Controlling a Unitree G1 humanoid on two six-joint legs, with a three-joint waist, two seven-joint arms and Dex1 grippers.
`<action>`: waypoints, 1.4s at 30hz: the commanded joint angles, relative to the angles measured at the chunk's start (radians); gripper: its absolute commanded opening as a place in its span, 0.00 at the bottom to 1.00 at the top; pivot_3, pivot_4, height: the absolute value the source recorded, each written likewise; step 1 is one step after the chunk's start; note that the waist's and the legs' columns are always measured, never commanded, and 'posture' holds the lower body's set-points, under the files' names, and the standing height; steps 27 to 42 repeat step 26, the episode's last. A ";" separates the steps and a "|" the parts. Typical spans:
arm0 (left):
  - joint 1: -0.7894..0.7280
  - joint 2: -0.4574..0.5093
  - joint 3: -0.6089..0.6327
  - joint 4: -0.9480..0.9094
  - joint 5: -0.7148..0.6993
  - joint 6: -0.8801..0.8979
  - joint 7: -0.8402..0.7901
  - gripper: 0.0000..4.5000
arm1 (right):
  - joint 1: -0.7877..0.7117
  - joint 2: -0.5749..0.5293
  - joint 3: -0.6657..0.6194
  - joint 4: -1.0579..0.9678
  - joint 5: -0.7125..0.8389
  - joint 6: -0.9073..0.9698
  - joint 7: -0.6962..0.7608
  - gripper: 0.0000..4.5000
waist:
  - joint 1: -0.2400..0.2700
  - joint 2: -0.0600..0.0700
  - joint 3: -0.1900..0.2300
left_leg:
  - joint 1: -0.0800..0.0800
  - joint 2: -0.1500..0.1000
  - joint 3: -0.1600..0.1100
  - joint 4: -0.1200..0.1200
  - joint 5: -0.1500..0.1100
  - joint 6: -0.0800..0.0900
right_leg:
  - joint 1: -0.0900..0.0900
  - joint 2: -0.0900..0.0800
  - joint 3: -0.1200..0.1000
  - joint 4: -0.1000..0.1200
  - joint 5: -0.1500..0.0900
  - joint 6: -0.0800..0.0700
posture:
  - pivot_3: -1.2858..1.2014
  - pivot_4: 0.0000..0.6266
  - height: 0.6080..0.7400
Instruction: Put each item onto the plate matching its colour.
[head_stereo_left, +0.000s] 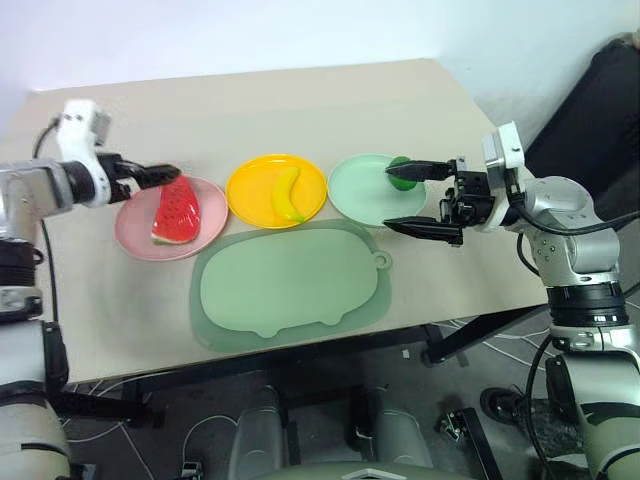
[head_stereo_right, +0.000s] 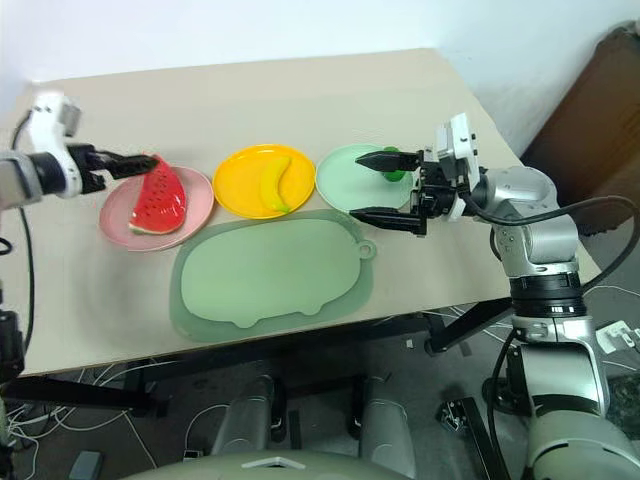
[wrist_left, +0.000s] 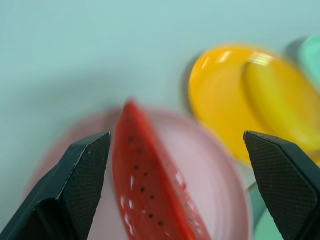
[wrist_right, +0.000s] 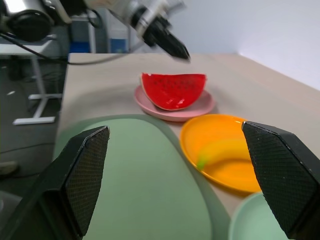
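Note:
The red watermelon wedge (head_stereo_left: 177, 212) lies on the pink plate (head_stereo_left: 140, 238) at the left. My left gripper (head_stereo_left: 170, 173) hovers open just above the wedge's far end, holding nothing; in its wrist view the wedge (wrist_left: 145, 185) lies below and between the spread fingers. A yellow banana (head_stereo_left: 288, 193) rests on the yellow plate (head_stereo_left: 250, 185) in the middle. The small dark green fruit (head_stereo_left: 403, 175) sits at the mint plate's (head_stereo_left: 360, 190) far right side. My right gripper (head_stereo_left: 387, 197) points left over that plate, wide open and empty, its upper finger in front of the fruit.
The large pale green pig-shaped board (head_stereo_left: 290, 285) lies in front of the three plates, near the table's front edge (head_stereo_left: 300, 350). Bare tabletop stretches behind the plates. A dark object (head_stereo_left: 600, 110) stands beyond the table's right side.

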 joint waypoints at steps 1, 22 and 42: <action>0.101 0.049 0.147 -0.081 -0.038 -0.151 -0.119 0.99 | 0.012 -0.025 -0.050 -0.037 0.012 0.001 -0.026 1.00 | 0.000 0.001 0.000 | 0.000 0.000 0.000 0.000 0.000 0.000 | 0.000 0.000 0.000 0.000 0.000 0.000 | 0.52 0.24 0.52; 0.781 -0.049 0.580 0.065 -0.127 -0.625 -0.568 0.99 | 0.383 -0.242 -0.279 0.067 -0.001 -0.090 0.037 1.00 | 0.007 0.002 0.001 | 0.002 0.001 0.000 -0.013 0.000 0.000 | 0.002 0.000 -0.005 -0.016 0.001 -0.001 | 0.52 0.24 0.52; 0.824 -0.080 0.540 0.140 -0.070 -0.762 -0.595 0.99 | 0.393 -0.257 -0.295 0.184 -0.031 -0.130 0.039 1.00 | 0.003 0.002 0.001 | 0.003 0.001 0.000 -0.012 0.000 0.000 | 0.002 -0.001 -0.005 -0.019 0.001 -0.001 | 0.52 0.24 0.52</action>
